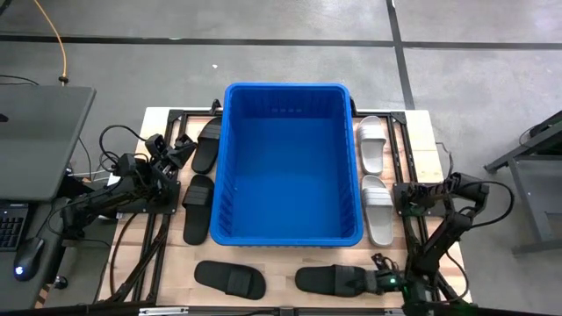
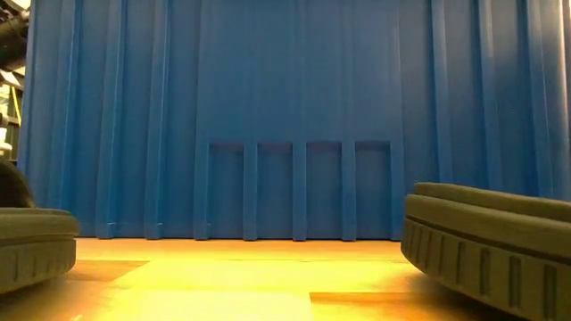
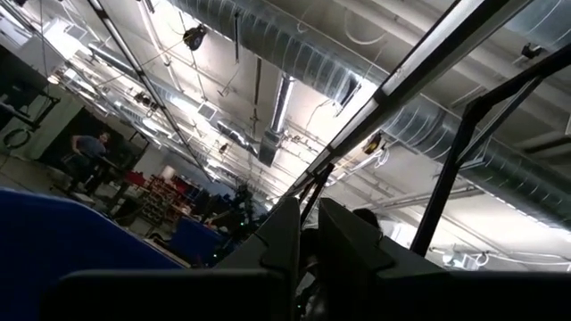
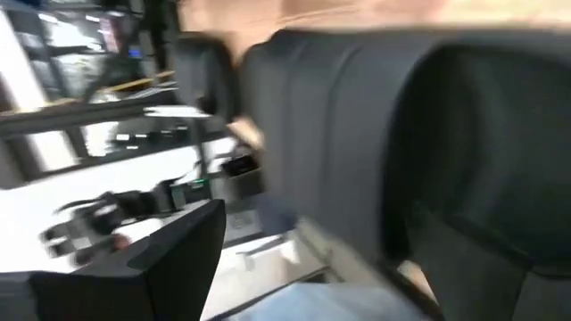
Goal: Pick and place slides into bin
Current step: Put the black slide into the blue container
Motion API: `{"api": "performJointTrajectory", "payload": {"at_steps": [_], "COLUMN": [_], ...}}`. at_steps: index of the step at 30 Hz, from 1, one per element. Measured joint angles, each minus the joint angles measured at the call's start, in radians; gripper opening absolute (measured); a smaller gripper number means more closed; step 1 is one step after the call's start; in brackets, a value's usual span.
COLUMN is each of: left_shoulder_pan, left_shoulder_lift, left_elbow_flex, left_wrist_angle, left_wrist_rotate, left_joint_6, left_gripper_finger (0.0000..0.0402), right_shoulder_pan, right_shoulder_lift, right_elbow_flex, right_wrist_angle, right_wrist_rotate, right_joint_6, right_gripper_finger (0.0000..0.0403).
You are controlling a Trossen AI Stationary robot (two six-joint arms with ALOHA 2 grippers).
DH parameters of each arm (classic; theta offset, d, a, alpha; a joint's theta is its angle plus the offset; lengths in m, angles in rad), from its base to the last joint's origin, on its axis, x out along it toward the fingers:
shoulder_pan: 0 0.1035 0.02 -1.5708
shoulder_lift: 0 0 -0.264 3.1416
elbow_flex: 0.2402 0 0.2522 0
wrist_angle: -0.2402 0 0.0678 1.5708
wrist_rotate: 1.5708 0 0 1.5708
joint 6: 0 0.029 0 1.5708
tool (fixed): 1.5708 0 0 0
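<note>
The blue bin (image 1: 290,162) stands in the middle of the table. Two black slides (image 1: 208,145) (image 1: 198,209) lie flat along its left side and two white slides (image 1: 371,143) (image 1: 378,209) along its right side. Two more black slides (image 1: 230,279) (image 1: 338,281) lie near the front edge. My right gripper (image 1: 376,281) is low at the right end of the front right slide and open; that slide (image 4: 375,152) fills its wrist view. My left gripper (image 1: 180,147) is shut and empty beside the far left black slide, its fingers (image 3: 281,236) pointing up. My right gripper stands level at the front right black slide's right end (image 4: 294,134), coming from the table's right. One finger (image 4: 169,254) shows beside the slide. I cannot tell whether the fingers touch it. The slide lies flat on the table.
The bin's front wall (image 2: 294,116) fills the low view, with the two front slides (image 2: 36,245) (image 2: 491,254) at either side. Black frame rails (image 1: 145,254) run along the table's edges. A grey table with a keyboard (image 1: 35,140) stands to the left.
</note>
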Motion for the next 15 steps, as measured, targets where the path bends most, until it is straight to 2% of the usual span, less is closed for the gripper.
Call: {"api": "performJointTrajectory", "payload": {"at_steps": [11,15], "left_shoulder_pan": [0.000,0.000], "left_shoulder_lift": [0.000,0.000], "left_elbow_flex": [0.000,0.000], "left_wrist_angle": [-0.001,-0.005], "left_wrist_rotate": [-0.002,-0.002], "left_joint_6": [0.000,0.000], "left_gripper_finger": [0.0037,0.0037], "right_shoulder_pan": [-0.069,-0.078], "right_shoulder_lift": [0.000,-0.001], "right_elbow_flex": [0.000,0.000], "right_wrist_angle": [-0.010,-0.009], "right_wrist_rotate": [-0.097,-0.138], "right_joint_6": [-0.022,-0.029], "right_gripper_finger": [0.0334,0.0318]}}
